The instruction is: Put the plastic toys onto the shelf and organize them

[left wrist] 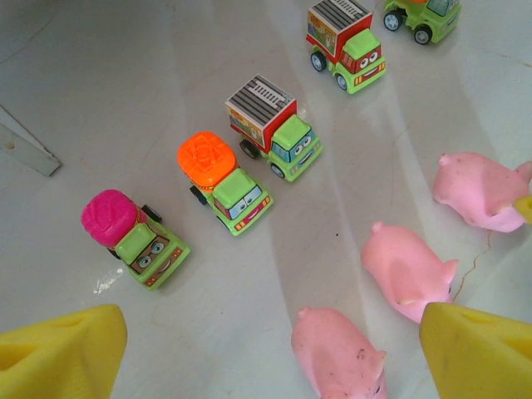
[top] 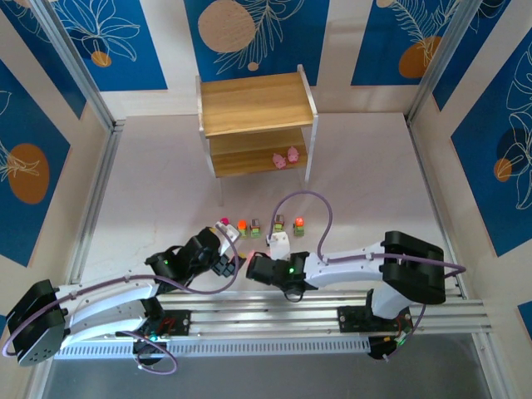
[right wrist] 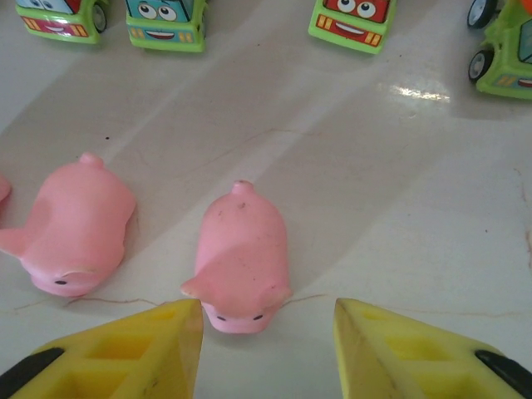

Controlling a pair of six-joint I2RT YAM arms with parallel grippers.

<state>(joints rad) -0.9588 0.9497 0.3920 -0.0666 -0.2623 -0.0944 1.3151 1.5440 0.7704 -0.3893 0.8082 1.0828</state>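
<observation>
The shelf (top: 253, 125) stands at the back of the table with two pink toys (top: 287, 158) on its lower board. In the left wrist view, green trucks topped pink (left wrist: 133, 237), orange (left wrist: 223, 179) and grey (left wrist: 270, 129) stand in a slanting row. Three pink pigs lie to their right. The nearest pig (left wrist: 337, 353) lies between the wide-open yellow fingers (left wrist: 58, 353) of my left gripper (left wrist: 270, 357), untouched. My right gripper (right wrist: 268, 349) is open just in front of another pig (right wrist: 241, 258), whose head reaches the gap beside the left finger (right wrist: 125, 353). A second pig (right wrist: 75, 229) lies to the left.
More green trucks (right wrist: 353, 21) line the top of the right wrist view. Both grippers (top: 239, 266) hover close together near the table's front, just in front of the row of trucks (top: 258, 226). Metal rails (top: 91, 199) border the table's left and right sides.
</observation>
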